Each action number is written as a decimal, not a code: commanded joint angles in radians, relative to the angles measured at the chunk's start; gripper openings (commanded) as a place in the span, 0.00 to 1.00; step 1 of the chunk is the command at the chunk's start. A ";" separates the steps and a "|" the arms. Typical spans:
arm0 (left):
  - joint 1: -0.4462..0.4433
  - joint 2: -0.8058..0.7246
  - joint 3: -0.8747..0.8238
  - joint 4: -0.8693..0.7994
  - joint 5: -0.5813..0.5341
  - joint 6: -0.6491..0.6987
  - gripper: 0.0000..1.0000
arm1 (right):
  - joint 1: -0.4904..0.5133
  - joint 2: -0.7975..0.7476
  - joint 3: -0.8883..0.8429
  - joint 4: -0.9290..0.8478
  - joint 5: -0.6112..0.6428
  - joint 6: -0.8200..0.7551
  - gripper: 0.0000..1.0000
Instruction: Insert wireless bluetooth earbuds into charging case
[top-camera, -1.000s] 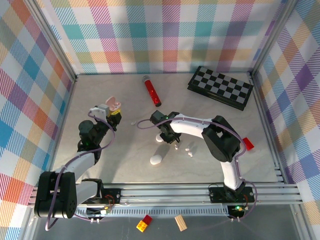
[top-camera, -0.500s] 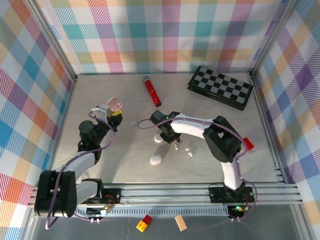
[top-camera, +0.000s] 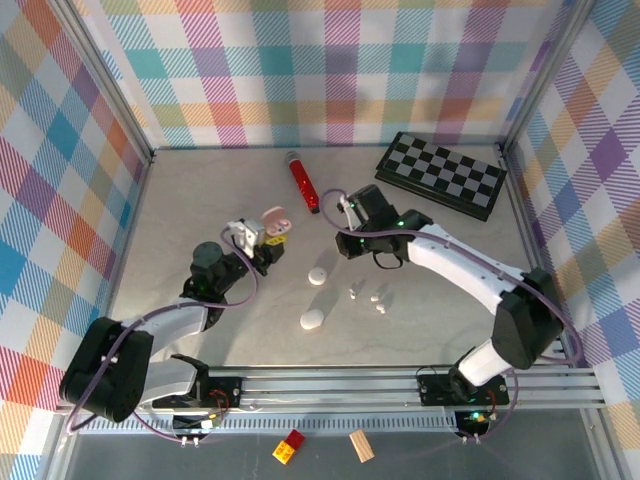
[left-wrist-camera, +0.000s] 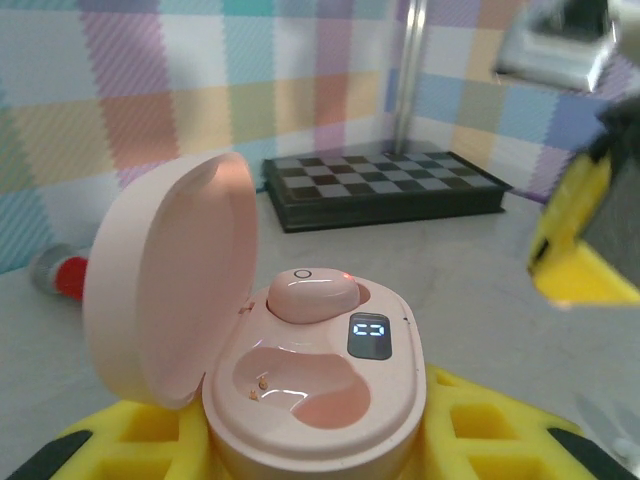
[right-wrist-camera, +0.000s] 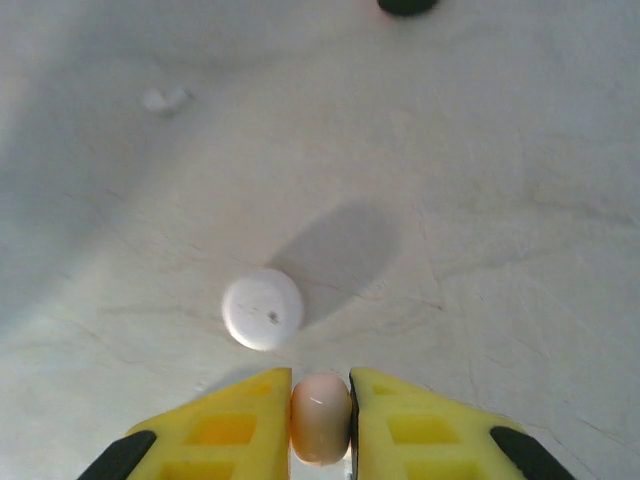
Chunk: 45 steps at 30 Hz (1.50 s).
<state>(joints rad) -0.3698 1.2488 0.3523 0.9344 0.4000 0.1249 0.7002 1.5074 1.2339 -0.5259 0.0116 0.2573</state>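
In the top view, the left claw (top-camera: 266, 238) holds an open pink case (top-camera: 278, 224) over the surface (top-camera: 190, 200), left of centre, while three loose earbuds (top-camera: 376, 297) lie on the surface near two white cases (top-camera: 318, 276). In the left wrist view, the claw's yellow fingers (left-wrist-camera: 480, 430) grip the base of the case; its lid (left-wrist-camera: 170, 280) stands up at the left, one pink earbud (left-wrist-camera: 310, 297) sits in the far socket, and the near socket (left-wrist-camera: 300, 385) is bare. In the right wrist view, the right claw (right-wrist-camera: 320, 425) is narrowed onto a pale pink earbud (right-wrist-camera: 320, 418) pinched between its fingertips above the surface, with a white case just beyond it to the left.
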 joint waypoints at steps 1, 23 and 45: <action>-0.061 0.053 0.037 0.100 -0.057 0.046 0.27 | 0.007 -0.057 -0.001 0.076 -0.156 0.056 0.20; -0.242 0.202 0.127 0.173 -0.063 0.090 0.27 | 0.007 -0.016 0.049 0.258 -0.381 0.133 0.20; -0.251 0.196 0.137 0.179 -0.042 0.087 0.27 | -0.001 0.028 0.031 0.321 -0.402 0.172 0.20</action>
<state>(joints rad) -0.6083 1.4483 0.4702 1.0534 0.3420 0.1997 0.7013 1.5234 1.2465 -0.2440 -0.3672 0.4122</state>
